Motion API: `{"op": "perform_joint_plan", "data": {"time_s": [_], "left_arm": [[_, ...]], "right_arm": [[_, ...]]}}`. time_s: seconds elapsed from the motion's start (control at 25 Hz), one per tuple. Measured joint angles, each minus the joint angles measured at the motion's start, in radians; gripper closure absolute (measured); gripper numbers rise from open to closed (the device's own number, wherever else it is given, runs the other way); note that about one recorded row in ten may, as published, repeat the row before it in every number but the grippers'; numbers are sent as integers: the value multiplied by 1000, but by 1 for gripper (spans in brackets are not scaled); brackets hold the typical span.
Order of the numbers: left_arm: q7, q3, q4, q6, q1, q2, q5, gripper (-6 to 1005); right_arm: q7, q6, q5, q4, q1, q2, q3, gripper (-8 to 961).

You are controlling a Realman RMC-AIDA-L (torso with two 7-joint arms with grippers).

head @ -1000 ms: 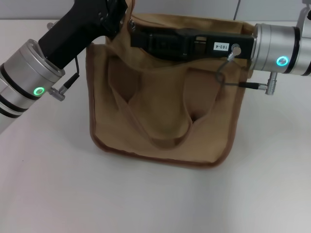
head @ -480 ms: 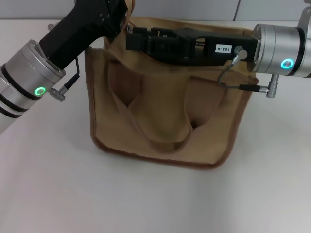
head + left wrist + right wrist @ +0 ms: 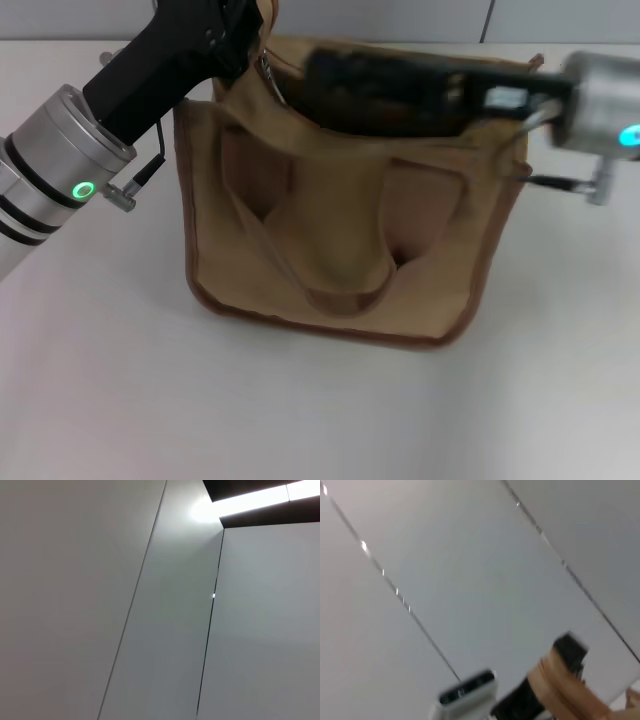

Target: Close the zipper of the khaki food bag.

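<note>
1. We saw one khaki food bag [image 3: 340,240] standing on the white surface [image 3: 120,380], roughly in the middle of the head view.
2. We counted one looped handle [image 3: 330,250] hanging flat against the bag's near face; a second handle could not be made out.
3. Our left gripper [image 3: 245,25] sat at the bag's top far left corner, touching the fabric there. Its jaws were closed on the fabric.
4. Our right gripper [image 3: 335,70] lay along the bag's top edge, reaching from the right side toward the left. It was blurred, so we could not tell how its jaws stood.
5. The zipper [image 3: 268,72] showed only as a small metallic glint near the top left corner, beside the left gripper.
6. Both wrist views showed mostly pale wall panels.
</note>
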Motion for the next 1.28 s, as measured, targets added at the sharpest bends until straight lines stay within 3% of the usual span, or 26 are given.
{"op": "perform_joint_plan", "data": {"time_s": [0.04, 0.08, 0.24, 0.32, 0.44, 0.6, 0.64, 0.76, 0.8, 0.84, 0.88, 1.08, 1.28], "left_arm": [[-1, 0, 0, 2, 0, 0, 0, 977], [-2, 0, 0, 3, 0, 1, 0, 977], [-4, 0, -2, 18, -6, 1, 0, 978], [-5, 0, -6, 21, -11, 1, 0, 978], [-5, 6, -10, 23, -21, 1, 0, 978], [-5, 36, -19, 28, -37, 0, 0, 978], [-5, 40, -21, 29, -38, 0, 0, 977], [-6, 45, -23, 33, -41, 0, 0, 977], [-6, 47, -24, 34, -41, 0, 0, 977], [-6, 49, -27, 34, -42, 0, 0, 977], [-6, 50, -30, 35, -42, 0, 0, 977], [-6, 51, -35, 50, -41, 0, 0, 977], [-6, 52, -34, 70, -42, 0, -1, 978]], "right_arm": [[87, -42, 1, -21, -17, -27, 38, 195], [87, -42, 1, -21, -17, -27, 38, 195], [218, -108, -9, -40, -30, -86, 51, 195], [229, -122, -30, -43, -30, -103, 47, 195], [214, -112, -99, -52, -30, -99, 45, 196], [145, -107, -165, -75, -15, -65, 45, 196], [122, -111, -188, -100, -3, -48, 46, 196], [121, -130, -198, -111, 13, -43, 46, 196], [133, -144, -199, -111, 22, -47, 48, 196], [186, -185, -199, -92, 48, -66, 56, 195], [186, -185, -199, -92, 48, -66, 56, 195], [339, -237, -192, -64, 89, -129, 83, 195], [433, -233, -194, -54, 105, -161, 89, 197]]}}
